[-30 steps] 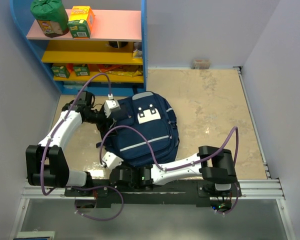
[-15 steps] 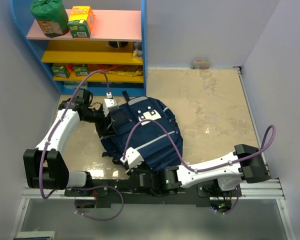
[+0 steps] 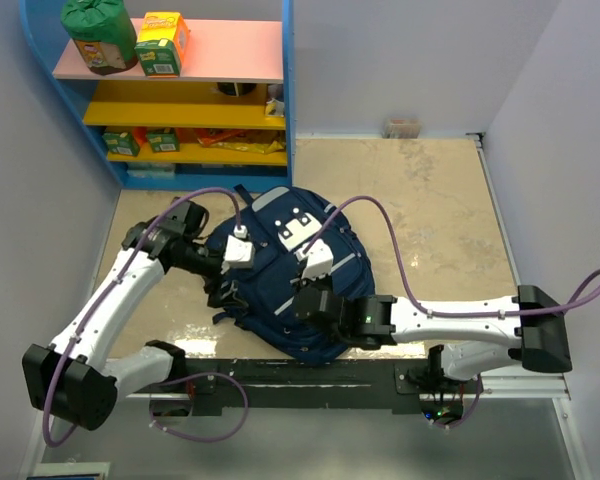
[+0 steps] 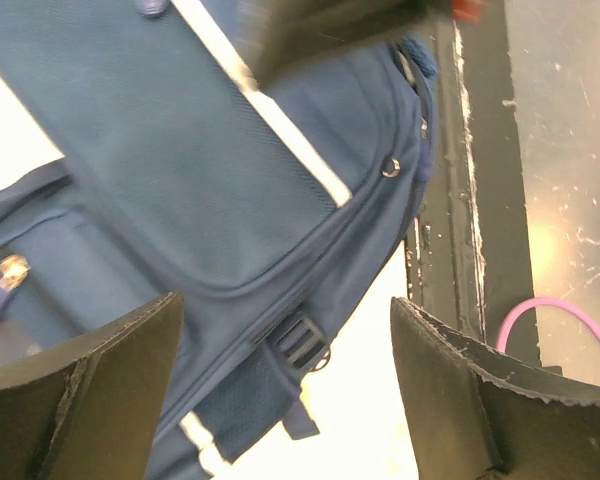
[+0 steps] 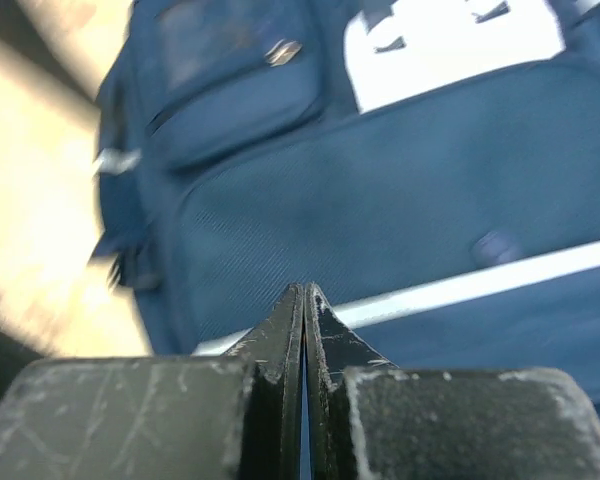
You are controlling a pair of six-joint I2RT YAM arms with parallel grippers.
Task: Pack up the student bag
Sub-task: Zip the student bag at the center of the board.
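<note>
Large navy-blue fabric backpack (image 3: 270, 300) lies flat at the near edge of the beige desk (image 3: 430, 220), left pincer (image 4: 285, 330) released at its side, right pincer (image 5: 303, 300) clenched empty over it: an ungripped push could slide it off.

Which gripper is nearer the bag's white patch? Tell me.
Right. The right gripper is over the bag, just short of the patch; left gripper at the bag's left edge.

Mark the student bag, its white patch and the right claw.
student bag (image 3: 270, 308): top external view, on the navy front fabric.
white patch (image 3: 298, 230): top external view, on the middle of the patch.
right claw (image 5: 303, 292): right wrist view, where the shut fingertips meet.
</note>
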